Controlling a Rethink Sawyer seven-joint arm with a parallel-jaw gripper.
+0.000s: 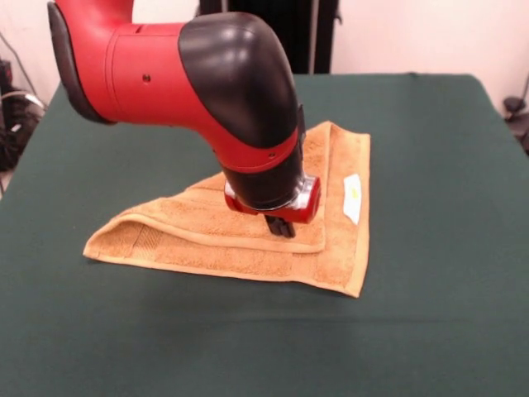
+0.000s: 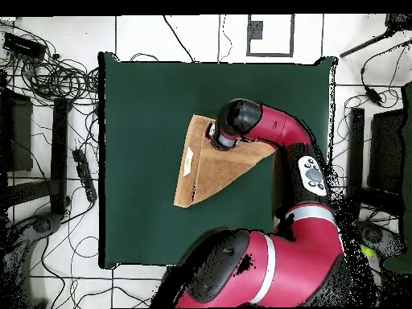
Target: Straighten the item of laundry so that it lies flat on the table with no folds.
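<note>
The orange-tan towel [image 1: 186, 236] lies on the green table [image 1: 430, 149], folded over diagonally into a triangle, with its white-and-yellow label [image 1: 353, 198] on the right-hand side. In the overhead view the towel [image 2: 211, 167] shows as a triangle with the label [image 2: 187, 161] near its left edge. My gripper [image 1: 283, 227] points straight down onto the folded top layer, near that layer's front edge. Its dark fingers stand close together, resting on the cloth. From overhead the arm's wrist hides the gripper at the towel's far corner.
The red and black arm [image 1: 207, 91] hangs over the towel's back part and hides it. Wide bare green felt [image 2: 145, 105] surrounds the towel. Cables and equipment [image 2: 48, 80] lie on the floor around the table.
</note>
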